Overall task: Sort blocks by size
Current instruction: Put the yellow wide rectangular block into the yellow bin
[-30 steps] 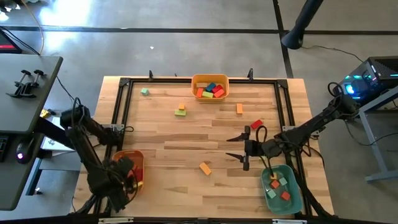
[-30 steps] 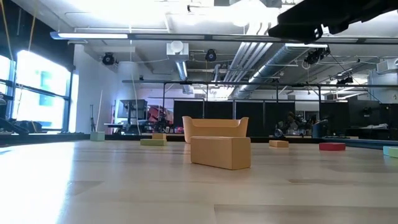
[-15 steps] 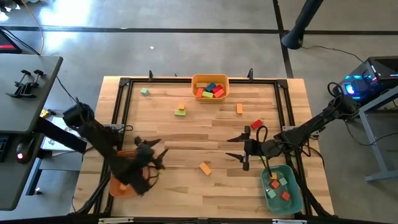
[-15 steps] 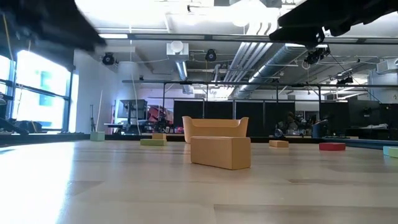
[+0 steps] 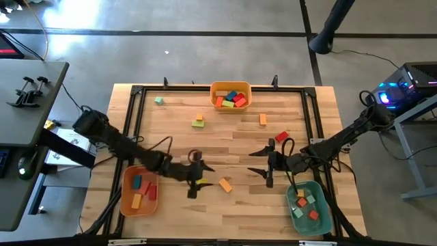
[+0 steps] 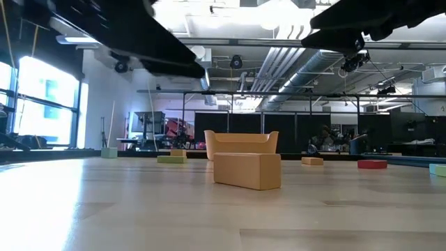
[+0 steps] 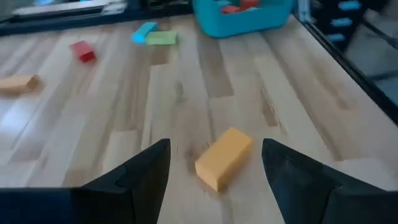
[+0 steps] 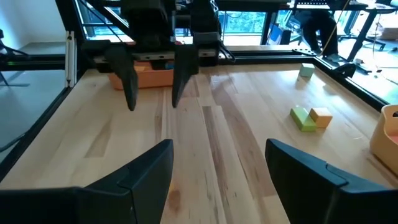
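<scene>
Across the bench (image 5: 171, 147) eight blocks (image 5: 224, 184) lay unsorted, three bins (image 5: 229, 87) part-filled, both pincers (image 5: 193, 179) released and empty.

Pale striped wood surface (image 5: 225, 147) inside a black frame (image 5: 134, 113). At twelve o'clock, an orange bin (image 5: 231, 95) holds red, green, blue and yellow blocks. An orange block (image 5: 225, 184) lies near centre; a red block (image 5: 281, 137) at two o'clock. Dark fingers (image 7: 134, 177). Teal bin (image 5: 309, 206) at five o'clock.
</scene>
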`<action>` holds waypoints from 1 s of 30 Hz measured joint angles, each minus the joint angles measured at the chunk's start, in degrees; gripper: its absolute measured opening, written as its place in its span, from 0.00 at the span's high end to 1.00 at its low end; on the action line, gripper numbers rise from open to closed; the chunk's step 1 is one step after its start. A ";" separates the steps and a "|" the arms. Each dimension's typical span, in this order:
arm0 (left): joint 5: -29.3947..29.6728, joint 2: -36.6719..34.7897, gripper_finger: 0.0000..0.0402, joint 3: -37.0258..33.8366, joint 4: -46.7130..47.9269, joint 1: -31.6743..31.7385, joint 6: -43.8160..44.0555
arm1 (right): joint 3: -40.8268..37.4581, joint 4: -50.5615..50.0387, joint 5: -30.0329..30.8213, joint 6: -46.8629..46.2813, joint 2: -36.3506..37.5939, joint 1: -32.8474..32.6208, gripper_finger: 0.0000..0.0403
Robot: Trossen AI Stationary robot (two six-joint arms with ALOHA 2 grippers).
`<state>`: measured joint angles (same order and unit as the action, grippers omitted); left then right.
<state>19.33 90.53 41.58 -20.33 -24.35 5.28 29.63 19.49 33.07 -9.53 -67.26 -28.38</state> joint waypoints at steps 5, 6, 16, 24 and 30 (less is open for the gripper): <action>-9.33 2.93 0.41 2.86 -0.06 8.24 -4.71 | 0.00 -0.01 0.12 -1.22 0.02 0.00 0.38; -10.97 3.64 0.41 3.42 0.02 9.19 -6.55 | 0.00 -0.01 0.12 -1.73 0.02 0.00 0.38; -25.27 11.53 0.36 10.09 3.42 10.09 -20.12 | -0.02 -0.49 1.23 -3.53 0.02 0.00 0.38; -27.18 20.76 0.26 16.68 7.11 10.09 -23.85 | -0.02 -0.53 1.25 -5.65 0.02 0.00 0.38; -23.26 25.81 0.25 19.69 7.18 10.91 -23.32 | -0.02 -0.64 1.25 -5.69 0.08 -0.02 0.38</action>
<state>-3.93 116.34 61.27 -13.15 -13.45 -18.05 29.61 18.85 34.33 -15.22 -67.19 -28.40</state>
